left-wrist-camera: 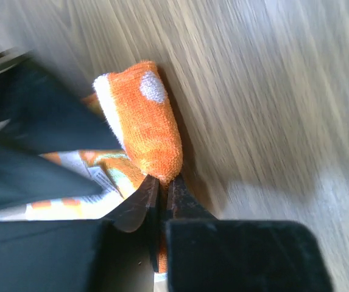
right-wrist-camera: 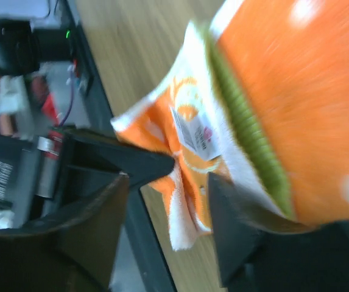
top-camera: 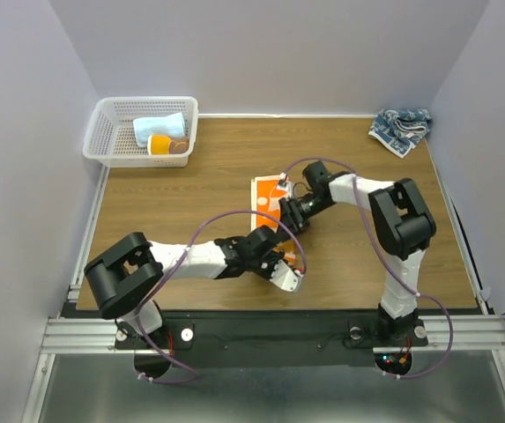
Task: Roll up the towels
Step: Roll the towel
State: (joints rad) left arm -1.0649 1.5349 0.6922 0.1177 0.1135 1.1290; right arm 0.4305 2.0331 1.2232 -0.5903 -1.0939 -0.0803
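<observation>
The two arms are crossing the middle of the tabletop (top-camera: 367, 256), with the left hand (top-camera: 289, 262) and right hand (top-camera: 275, 220) crowding the orange towel (top-camera: 268, 192). A basket (top-camera: 98, 132) is filling the far left corner and a blue towel (top-camera: 400, 128) the far right. Walls (top-camera: 261, 53) are closing three sides. Bare wood is lying open between those corners and at the near right.

You're looking at an orange towel (left-wrist-camera: 150, 134) with white dots, a green edge (right-wrist-camera: 247, 134) and a white tag (right-wrist-camera: 193, 135). The other towel (top-camera: 400, 126) is dark-blue-and-white patterned. The mesh basket (top-camera: 102, 145) is white, the table (top-camera: 190, 194) brown wood-grain.
</observation>
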